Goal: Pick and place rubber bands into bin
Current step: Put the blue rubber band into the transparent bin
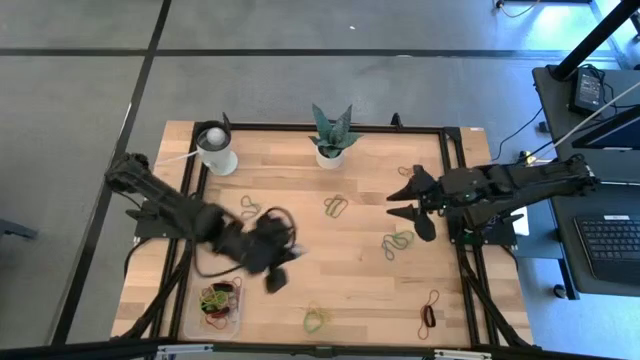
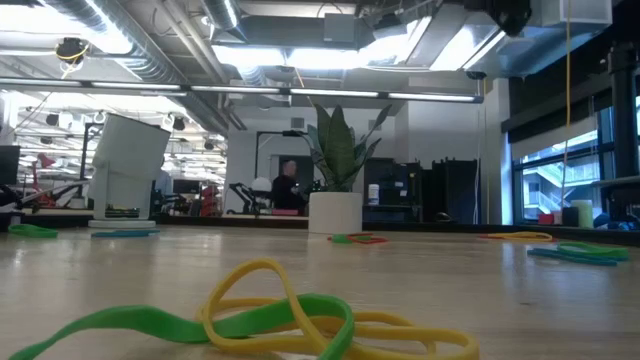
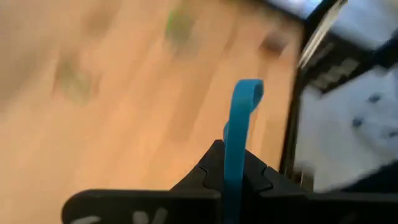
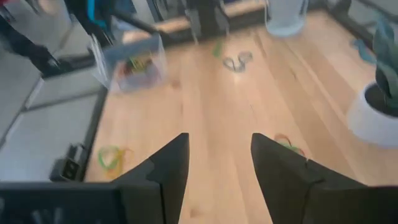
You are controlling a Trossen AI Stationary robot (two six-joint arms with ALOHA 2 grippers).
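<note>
The clear bin (image 1: pixel 220 305) stands at the table's near left and holds several rubber bands; it also shows in the right wrist view (image 4: pixel 130 62). My left gripper (image 1: pixel 277 272) is just beyond the bin's far right corner, shut on a blue rubber band (image 3: pixel 239 130). My right gripper (image 1: pixel 412 207) hangs open and empty over the table's right part. Loose bands lie flat on the wood: a green-yellow pair (image 1: pixel 335 207), a green one (image 1: pixel 398 242), a red-black one (image 1: pixel 430 310) and a yellow-green one (image 1: pixel 317 320), which the low view shows close up (image 2: pixel 270 320). My left gripper pinches the blue band between its two shut fingers (image 3: pixel 205 177). The band is flattened into a strip. Its free looped end (image 3: pixel 249 90) sticks out past the fingertips. It touches nothing else, and the table lies well beyond it.
A white cup (image 1: pixel 216 148) stands at the far left and a plant in a white pot (image 1: pixel 330 148) at the far middle. A black frame (image 1: pixel 455 180) runs round the table. More bands lie near the cup (image 1: pixel 248 207) and at the far right (image 1: pixel 405 170).
</note>
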